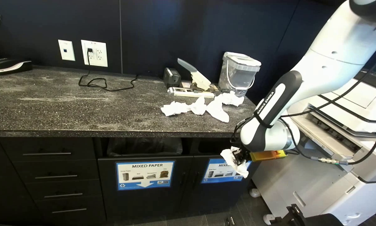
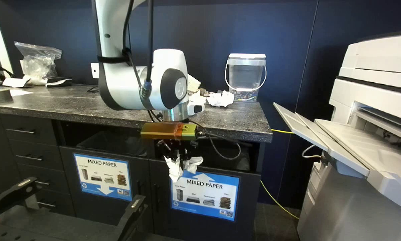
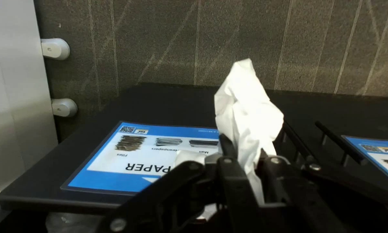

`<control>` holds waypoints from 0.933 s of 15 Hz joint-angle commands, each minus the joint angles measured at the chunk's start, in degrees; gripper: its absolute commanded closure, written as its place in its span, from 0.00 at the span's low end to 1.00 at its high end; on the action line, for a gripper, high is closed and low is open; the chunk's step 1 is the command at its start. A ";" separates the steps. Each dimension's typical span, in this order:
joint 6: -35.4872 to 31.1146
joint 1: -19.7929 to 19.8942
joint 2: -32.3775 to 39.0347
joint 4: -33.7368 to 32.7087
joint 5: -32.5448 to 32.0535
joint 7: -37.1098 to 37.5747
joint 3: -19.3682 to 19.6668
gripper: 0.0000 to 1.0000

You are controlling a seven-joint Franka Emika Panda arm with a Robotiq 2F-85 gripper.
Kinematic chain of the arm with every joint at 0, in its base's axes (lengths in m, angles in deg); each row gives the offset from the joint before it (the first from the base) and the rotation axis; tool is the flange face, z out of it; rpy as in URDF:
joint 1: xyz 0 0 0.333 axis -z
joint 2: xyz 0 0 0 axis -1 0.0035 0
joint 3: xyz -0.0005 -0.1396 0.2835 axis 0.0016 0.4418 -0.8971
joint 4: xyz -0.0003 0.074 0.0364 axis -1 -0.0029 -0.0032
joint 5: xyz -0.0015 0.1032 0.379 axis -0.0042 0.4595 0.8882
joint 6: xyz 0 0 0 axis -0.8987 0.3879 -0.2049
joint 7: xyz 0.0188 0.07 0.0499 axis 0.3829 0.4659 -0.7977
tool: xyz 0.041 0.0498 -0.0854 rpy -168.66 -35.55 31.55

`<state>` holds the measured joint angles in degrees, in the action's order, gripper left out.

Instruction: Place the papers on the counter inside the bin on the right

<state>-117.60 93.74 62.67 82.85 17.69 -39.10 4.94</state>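
A crumpled white paper (image 3: 249, 111) is pinched in my gripper (image 2: 179, 159), which is shut on it, and its ends stick out past the fingers. The gripper hangs below the counter's front edge, in front of the left part of the right bin (image 2: 248, 192). The held paper covers the upper left corner of the bin's blue-and-white label (image 2: 205, 195). More crumpled papers (image 1: 175, 108) lie in a cluster on the dark speckled counter (image 1: 81, 113). The arm hides part of that cluster in an exterior view, where white paper (image 2: 220, 98) shows beside it.
Left of the right bin is a lined slot (image 1: 145, 147) with its own MIXED PAPER label (image 1: 145, 174). A clear tub (image 1: 238, 72) and a hole punch (image 1: 191, 92) stand behind the papers. A large printer (image 2: 361, 140) is to the right. Cabinet handles (image 3: 297, 139) protrude near the gripper.
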 commanded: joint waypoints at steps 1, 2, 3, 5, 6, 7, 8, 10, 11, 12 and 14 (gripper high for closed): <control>-9.87 -0.58 6.65 -3.40 4.91 4.01 0.35 0.85; -12.60 -0.35 7.75 -3.71 6.12 4.65 0.09 0.85; -16.22 0.78 8.53 -3.54 7.05 5.06 -1.05 0.85; -23.07 1.07 9.76 -3.17 8.82 6.20 -1.62 0.85; -26.87 1.99 10.34 -2.94 8.95 6.60 -2.58 0.85; -30.36 3.11 11.13 -3.10 8.48 7.06 -3.74 0.85; -33.21 4.62 11.89 -3.45 7.45 7.78 -5.08 0.85; -38.34 8.48 14.35 -4.92 4.27 9.63 -8.41 0.85; -40.42 9.86 15.62 -5.59 2.93 10.41 -9.51 0.85; -42.80 11.20 17.07 -6.29 1.35 11.02 -10.37 0.85; -46.91 12.52 20.18 -7.93 -1.31 11.56 -10.77 0.85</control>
<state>-157.41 103.34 77.50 78.48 20.39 -29.25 -4.33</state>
